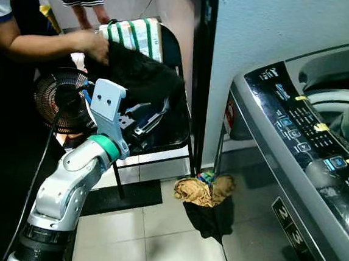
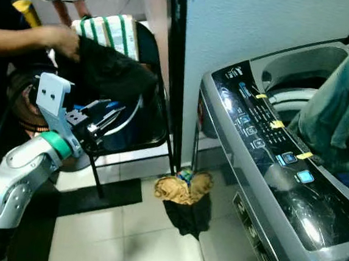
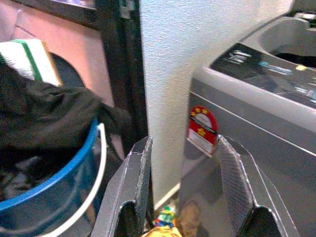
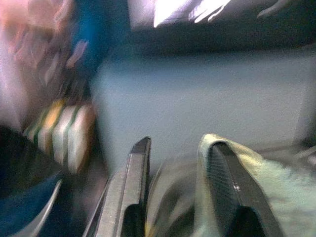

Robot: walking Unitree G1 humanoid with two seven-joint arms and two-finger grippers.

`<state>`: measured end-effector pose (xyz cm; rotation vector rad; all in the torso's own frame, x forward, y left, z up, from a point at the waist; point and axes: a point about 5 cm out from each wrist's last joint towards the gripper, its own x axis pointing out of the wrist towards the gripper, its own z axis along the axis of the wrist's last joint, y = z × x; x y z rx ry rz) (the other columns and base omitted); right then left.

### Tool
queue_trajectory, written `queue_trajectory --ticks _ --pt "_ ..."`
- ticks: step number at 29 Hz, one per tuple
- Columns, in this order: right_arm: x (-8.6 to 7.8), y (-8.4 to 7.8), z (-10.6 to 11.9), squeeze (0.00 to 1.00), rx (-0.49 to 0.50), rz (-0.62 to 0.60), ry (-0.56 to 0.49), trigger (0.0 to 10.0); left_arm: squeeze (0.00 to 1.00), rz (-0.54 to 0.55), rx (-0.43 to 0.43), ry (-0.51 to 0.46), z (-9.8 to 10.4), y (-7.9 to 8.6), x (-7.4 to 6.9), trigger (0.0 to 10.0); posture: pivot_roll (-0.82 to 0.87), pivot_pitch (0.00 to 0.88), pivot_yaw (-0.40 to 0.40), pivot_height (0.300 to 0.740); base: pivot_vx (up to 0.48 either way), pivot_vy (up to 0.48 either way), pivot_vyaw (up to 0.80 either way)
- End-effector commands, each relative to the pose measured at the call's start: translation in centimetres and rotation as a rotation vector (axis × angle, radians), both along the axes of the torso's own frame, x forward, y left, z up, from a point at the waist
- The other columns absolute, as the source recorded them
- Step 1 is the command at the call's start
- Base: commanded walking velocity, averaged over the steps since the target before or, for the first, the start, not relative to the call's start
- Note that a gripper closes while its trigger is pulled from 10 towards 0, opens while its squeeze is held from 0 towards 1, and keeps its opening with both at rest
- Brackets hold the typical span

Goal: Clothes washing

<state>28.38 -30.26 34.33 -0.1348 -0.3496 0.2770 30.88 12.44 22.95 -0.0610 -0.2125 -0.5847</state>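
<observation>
Left hand at the chair, washer to the right

The left hand hovers spread and empty by the blue basket, where a person's hand lifts black clothes. The right hand, parted, carries a pale garment over the washing machine. More laundry lies on the floor.

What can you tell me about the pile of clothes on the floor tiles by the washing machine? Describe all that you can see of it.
The crumpled pile of clothes lies on the pale floor tiles between the grey top-loading washing machine and the black folding chair, at the foot of the white wall. A mustard-yellow soft fabric is bunched on top, a black garment spreads out beneath it toward the camera, and a small multicoloured scrap shows at the back. Nothing grips it; it rests on the floor alone.
</observation>
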Motion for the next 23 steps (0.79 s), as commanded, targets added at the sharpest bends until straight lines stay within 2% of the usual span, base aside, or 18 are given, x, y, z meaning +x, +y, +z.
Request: queue_trajectory --ticks 1,3,4,6,7,8,10,12,14,16,17,20,21,22,23 --pt "0.4 3.1 -2.0 1.00 -0.138 0.156 0.128 10.0 0.00 0.005 0.011 0.001 -0.2 0.2 0.1 10.0 0.08 0.000 0.196 0.740 0.000 0.000 0.00" --pt "0.5 3.6 -2.4 1.00 -0.173 0.182 0.150 10.0 0.00 0.005 0.011 0.000 -0.1 0.1 0.1 10.0 0.09 0.002 0.192 0.740 0.000 0.000 0.00" --pt "0.8 3.8 -2.5 0.97 -0.189 0.175 0.145 10.0 0.00 0.008 0.012 -0.001 -0.1 0.2 0.1 10.0 0.09 0.002 0.192 0.740 0.000 0.000 0.00" --pt "0.8 3.8 -2.5 0.97 -0.189 0.175 0.145 10.0 0.00 0.008 0.012 -0.001 -0.1 0.2 0.1 10.0 0.09 0.002 0.192 0.740 0.000 0.000 0.00" --pt "1.0 3.8 -2.1 0.00 -0.169 0.171 0.120 10.0 0.00 0.011 0.011 -0.002 -0.1 0.3 0.1 10.0 0.09 0.006 0.186 0.740 0.000 0.000 0.00" --pt "1.0 3.8 -2.1 0.00 -0.169 0.171 0.120 10.0 0.00 0.011 0.011 -0.002 -0.1 0.3 0.1 10.0 0.09 0.006 0.186 0.740 0.000 0.000 0.00" --pt "1.2 3.2 0.0 0.00 -0.072 0.134 0.008 10.0 0.00 0.022 0.011 -0.003 -0.1 0.5 0.1 10.0 0.09 0.009 0.180 0.740 0.000 0.000 0.00" --pt "1.2 3.2 0.0 0.00 -0.072 0.134 0.008 10.0 0.00 0.022 0.011 -0.003 -0.1 0.5 0.1 10.0 0.09 0.009 0.180 0.740 0.000 0.000 0.00" --pt "1.0 1.7 3.0 0.00 0.133 0.035 -0.194 10.0 0.00 0.052 0.013 -0.013 -0.1 1.0 0.2 10.0 0.09 0.011 0.168 0.740 0.000 0.000 0.00" --pt "1.0 1.7 3.0 0.00 0.133 0.035 -0.194 10.0 0.00 0.052 0.013 -0.013 -0.1 1.0 0.2 10.0 0.09 0.011 0.168 0.740 0.000 0.000 0.00" --pt "0.8 1.1 3.7 0.00 0.204 0.004 -0.242 10.0 0.00 0.065 0.014 -0.020 0.0 1.2 0.3 10.0 0.09 0.011 0.168 0.740 0.000 0.000 0.00" --pt "0.8 1.1 3.6 0.00 0.193 0.016 -0.236 10.0 0.00 0.089 0.007 -0.027 0.2 1.4 0.6 10.0 0.09 0.010 0.158 0.740 0.000 0.000 0.00" --pt "0.9 1.7 3.2 0.00 0.213 0.055 -0.221 10.0 0.00 0.120 -0.005 -0.035 0.4 1.8 0.8 10.0 0.09 0.010 0.154 0.740 0.000 0.000 0.00" --pt "1.1 2.5 2.7 0.00 0.290 0.120 -0.220 10.0 0.00 0.135 -0.021 -0.036 0.5 2.0 1.1 10.0 0.08 0.010 0.141 0.740 0.000 0.000 0.00" --pt "1.1 2.5 2.7 0.00 0.290 0.120 -0.220 10.0 0.00 0.135 -0.021 -0.036 0.5 2.0 1.1 10.0 0.08 0.010 0.141 0.740 0.000 0.000 0.00"
